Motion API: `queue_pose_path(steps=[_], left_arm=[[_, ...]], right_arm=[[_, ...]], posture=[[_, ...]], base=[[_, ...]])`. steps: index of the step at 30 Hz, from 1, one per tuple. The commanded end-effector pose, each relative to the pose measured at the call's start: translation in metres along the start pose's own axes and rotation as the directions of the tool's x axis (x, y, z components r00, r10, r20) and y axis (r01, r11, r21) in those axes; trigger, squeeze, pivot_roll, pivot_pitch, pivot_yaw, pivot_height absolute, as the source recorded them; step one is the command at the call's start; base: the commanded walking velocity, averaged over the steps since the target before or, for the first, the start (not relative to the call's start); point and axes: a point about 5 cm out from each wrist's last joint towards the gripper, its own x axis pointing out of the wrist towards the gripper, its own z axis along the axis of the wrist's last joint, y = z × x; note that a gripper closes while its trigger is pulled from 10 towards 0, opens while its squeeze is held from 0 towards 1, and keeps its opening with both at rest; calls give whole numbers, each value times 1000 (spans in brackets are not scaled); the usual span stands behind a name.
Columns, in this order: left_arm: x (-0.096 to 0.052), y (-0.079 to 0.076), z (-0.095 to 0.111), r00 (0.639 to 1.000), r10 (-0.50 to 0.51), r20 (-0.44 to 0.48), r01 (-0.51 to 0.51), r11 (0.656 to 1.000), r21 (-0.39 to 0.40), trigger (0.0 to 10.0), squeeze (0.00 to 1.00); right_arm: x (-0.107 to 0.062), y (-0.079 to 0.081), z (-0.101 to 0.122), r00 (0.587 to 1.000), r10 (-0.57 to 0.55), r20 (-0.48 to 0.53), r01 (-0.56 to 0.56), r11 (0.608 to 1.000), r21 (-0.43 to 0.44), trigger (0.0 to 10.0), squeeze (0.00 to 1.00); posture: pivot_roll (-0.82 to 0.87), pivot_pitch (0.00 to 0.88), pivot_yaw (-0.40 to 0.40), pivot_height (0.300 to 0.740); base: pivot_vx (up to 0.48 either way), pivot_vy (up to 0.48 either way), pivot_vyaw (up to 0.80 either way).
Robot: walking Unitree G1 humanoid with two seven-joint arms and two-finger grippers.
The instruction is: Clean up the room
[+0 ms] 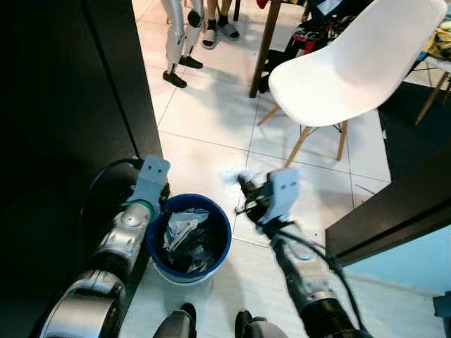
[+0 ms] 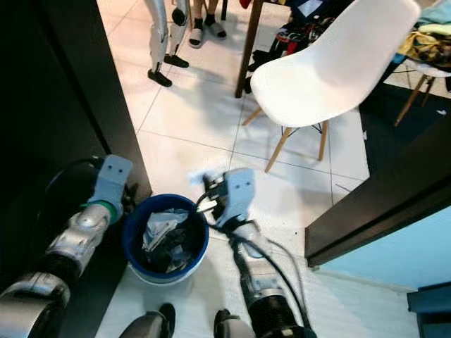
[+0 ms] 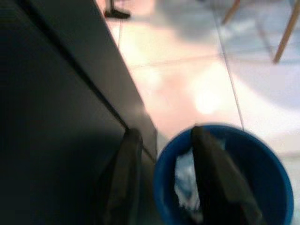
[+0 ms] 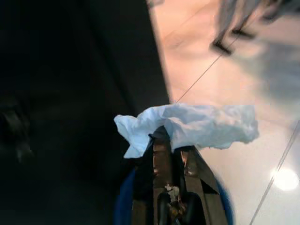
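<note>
A blue bin [image 1: 224, 236] stands on the tiled floor just in front of my feet, with crumpled trash [image 1: 182, 229] inside. My right gripper [image 1: 244, 189] hovers at the bin's right rim, shut on a crumpled pale blue tissue [image 4: 197, 124], which also shows as a blurred patch, the tissue [image 1: 231, 175]. My left gripper [image 3: 166, 132] is open at the bin's left rim, one finger over the bin and the other outside it beside the dark panel.
A tall dark panel [image 1: 70, 105] stands close on the left. Dark furniture [image 1: 394, 211] juts in at the right. A white chair [image 1: 352, 63] and a wooden table leg [image 1: 266, 42] stand ahead. A person's feet [image 1: 215, 28] and another robot's legs [image 1: 180, 49] are farther back.
</note>
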Motion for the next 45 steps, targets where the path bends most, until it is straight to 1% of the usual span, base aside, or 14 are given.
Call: queue_pose_path(steps=[1,4,8,9,10,11,17,18,21,22,30,31,38,45], left_arm=[[-14,3,-1,1000,-17,-9,17,1000,-7,10000,0],[-43,8,4,998,-65,0,65,998,-12,10000,0],[-107,6,16,960,-278,19,278,947,-159,10000,0],[-107,6,16,960,-278,19,278,947,-159,10000,0],[-139,10,30,938,-339,68,345,912,-221,10000,0],[-153,13,36,929,-360,85,369,896,-247,10000,0],[-182,21,44,934,-347,88,358,895,-266,10000,0],[-189,20,45,939,-337,71,343,901,-265,10000,0],[-192,20,46,941,-334,61,338,903,-265,10000,0],[-194,19,46,943,-329,51,330,906,-263,10000,0],[-196,15,49,938,-345,29,339,897,-285,10000,0],[-193,14,50,933,-359,30,352,890,-290,10000,0],[-172,9,52,922,-386,39,380,876,-298,10000,0],[-133,3,31,950,-308,-50,293,935,-198,10000,0]], right_arm=[[0,1,-11,999,8,-51,-8,1000,4,10000,0],[8,1,-12,997,4,-72,-4,1000,-1,10000,0],[20,-2,-10,994,-32,-103,32,999,-2,10000,0],[20,-2,-10,994,-32,-103,32,999,-2,10000,0],[24,-4,-10,992,-40,-116,39,999,-4,10000,0],[26,-3,-9,992,-35,-120,35,999,-6,10000,0],[30,-1,-10,989,-25,-147,21,999,-28,10000,20],[32,0,-9,988,-24,-152,20,999,-27,10000,561],[33,0,-9,988,-21,-151,18,1000,-23,10000,561],[34,1,-9,989,-13,-150,12,1000,-10,10000,1000],[36,-3,-3,991,-46,-124,38,997,-66,10000,1000],[35,-8,2,995,-59,-82,56,998,-42,10000,0],[28,-32,15,992,-128,14,128,992,-13,10000,0],[-4,-49,-2,974,-221,57,220,975,23,10000,0]], posture=[[260,289,16,740],[299,301,8,740],[433,345,-21,740],[433,345,-21,740],[476,365,-28,740],[510,381,-31,740],[561,416,-32,740],[575,425,-30,740],[578,427,-30,740],[583,429,-28,740],[560,407,-27,740],[545,388,-27,740],[468,309,-32,740],[326,198,-5,740]], base=[[0,0,0],[0,0,0],[0,0,0],[0,0,0],[0,0,0],[0,0,0],[0,0,0],[0,0,0],[0,0,0],[0,0,0],[0,0,0],[0,0,0],[0,0,0],[0,0,0]])
